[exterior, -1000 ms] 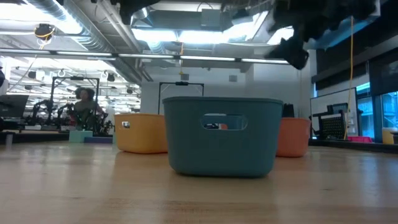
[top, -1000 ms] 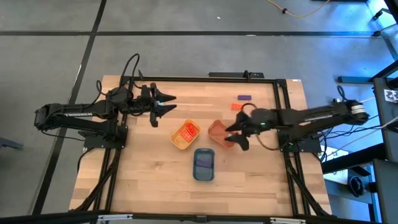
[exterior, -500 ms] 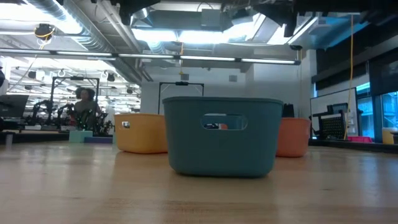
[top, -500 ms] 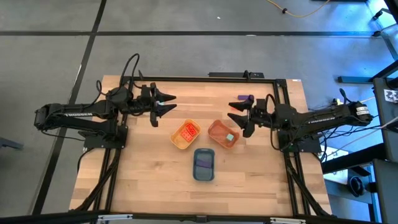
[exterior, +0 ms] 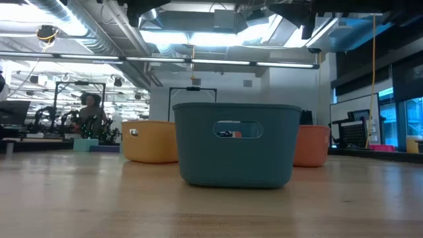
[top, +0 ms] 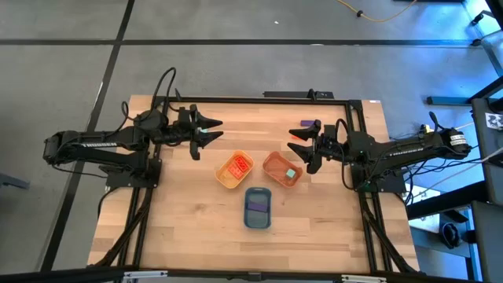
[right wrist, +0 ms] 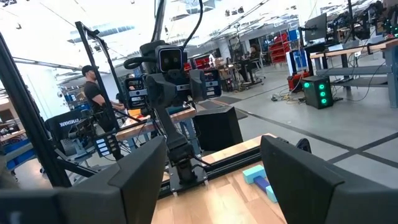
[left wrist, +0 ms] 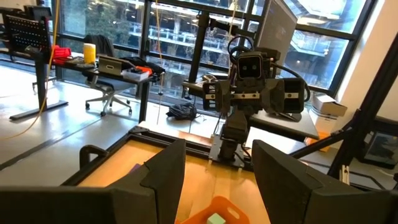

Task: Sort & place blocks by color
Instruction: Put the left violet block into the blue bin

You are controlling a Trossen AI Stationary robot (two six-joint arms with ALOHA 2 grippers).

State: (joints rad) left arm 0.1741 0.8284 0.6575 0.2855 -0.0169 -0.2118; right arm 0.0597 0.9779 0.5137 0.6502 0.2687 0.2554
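Three trays are grouped mid-table: yellow tray (top: 235, 171) holding red-orange blocks (top: 239, 166), orange tray (top: 278, 169) holding a teal block (top: 290, 174), blue tray (top: 258, 208) holding a purple block (top: 257, 206). One purple block (top: 308, 124) lies loose on the table (top: 181, 220) near the far edge, with a red-orange block (top: 298, 134) just beside it, partly hidden under the right arm.

Right gripper (top: 301, 147) is held above the table between the orange tray and the loose pair, jaws spread, nothing between them. The loose pair lies just beyond its fingertips toward the table's far edge. The purple block's long axis runs across the table, left to right. Left gripper (top: 209, 130) is parked well apart on the other side, also spread and empty. The right arm is judged clearly the nearer for the loose pair.

View differences: tray contents and the loose pair are shown best from overhead. From table height the blue tray (exterior: 232, 144) fills the middle, yellow tray (exterior: 149, 140) and orange tray (exterior: 311, 145) flank it behind; no gripper can be made out there, but loose teal and purple blocks show at the left. In the right wrist view, open fingers (right wrist: 140, 171) frame the left arm opposite, plus teal blocks (right wrist: 259, 176) near the table's far side; a person stands in the room behind. In the left wrist view only the orange tray's rim (left wrist: 219, 210) and teal block (left wrist: 216, 218) are caught between the fingers (left wrist: 165, 171)
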